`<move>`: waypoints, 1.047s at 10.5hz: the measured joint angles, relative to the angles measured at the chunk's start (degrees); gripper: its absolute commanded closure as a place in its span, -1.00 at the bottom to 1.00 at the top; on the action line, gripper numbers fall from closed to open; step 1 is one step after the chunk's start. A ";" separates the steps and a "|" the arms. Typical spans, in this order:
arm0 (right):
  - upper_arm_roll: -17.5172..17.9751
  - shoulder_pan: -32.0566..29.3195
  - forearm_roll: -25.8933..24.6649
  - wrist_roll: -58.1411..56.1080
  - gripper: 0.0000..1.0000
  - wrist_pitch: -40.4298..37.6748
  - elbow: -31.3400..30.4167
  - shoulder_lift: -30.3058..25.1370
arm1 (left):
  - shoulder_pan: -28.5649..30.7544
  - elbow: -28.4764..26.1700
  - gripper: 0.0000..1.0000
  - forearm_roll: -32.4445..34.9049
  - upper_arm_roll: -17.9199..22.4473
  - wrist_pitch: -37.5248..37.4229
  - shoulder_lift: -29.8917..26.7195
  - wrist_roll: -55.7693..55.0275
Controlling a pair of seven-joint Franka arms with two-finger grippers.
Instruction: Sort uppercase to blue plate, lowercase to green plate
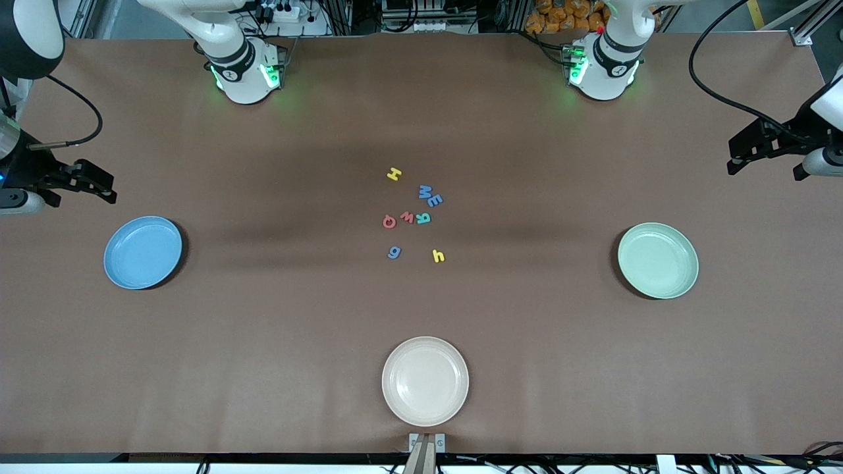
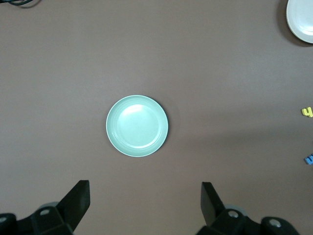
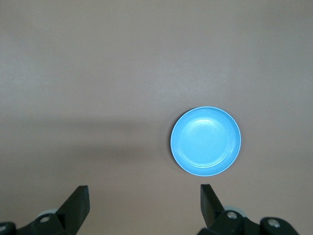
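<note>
A: Where do we have the letters?

B: We see them clustered mid-tabletop point(image 1: 263, 368), none on a plate. The yellow H point(image 1: 394, 174) lies nearest the robot bases. Just nearer the front camera sit the blue M point(image 1: 425, 191) and the blue E-like letter point(image 1: 435, 201), touching or almost. Next comes a row: red Q point(image 1: 389, 222), red w point(image 1: 407, 218), teal R point(image 1: 423, 218), close together. Nearest the front camera are the blue g point(image 1: 394, 252) and the yellow h point(image 1: 438, 256), a little apart from each other.

A: And the plates?

B: We have the blue plate point(image 1: 143, 253) toward the right arm's end, the green plate point(image 1: 658, 260) toward the left arm's end, both empty. A cream plate point(image 1: 425, 380) sits nearest the front camera, in line with the letters.

A: Our grippers?

B: The right gripper point(image 1: 99, 187) hangs in the air near the blue plate, its fingers point(image 3: 78, 208) spread wide apart, holding nothing. The left gripper point(image 1: 741, 158) hangs near the green plate, fingers point(image 2: 78, 205) likewise wide apart and empty. Both arms wait at the table's ends.
</note>
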 measured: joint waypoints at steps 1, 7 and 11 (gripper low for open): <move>0.00 0.00 0.00 0.00 -1.00 0.02 0.00 0.00 | 0.00 0.01 -1.00 0.00 -0.02 0.00 0.00 -0.04; 0.04 0.00 0.00 -0.01 -1.00 0.22 0.00 0.00 | 0.07 0.02 -1.00 -1.13 0.00 -0.86 0.11 -0.13; 1.24 0.09 0.00 -0.04 -1.00 0.10 0.30 -0.08 | -0.36 -0.33 -1.00 -1.31 -2.23 -1.70 0.34 -6.15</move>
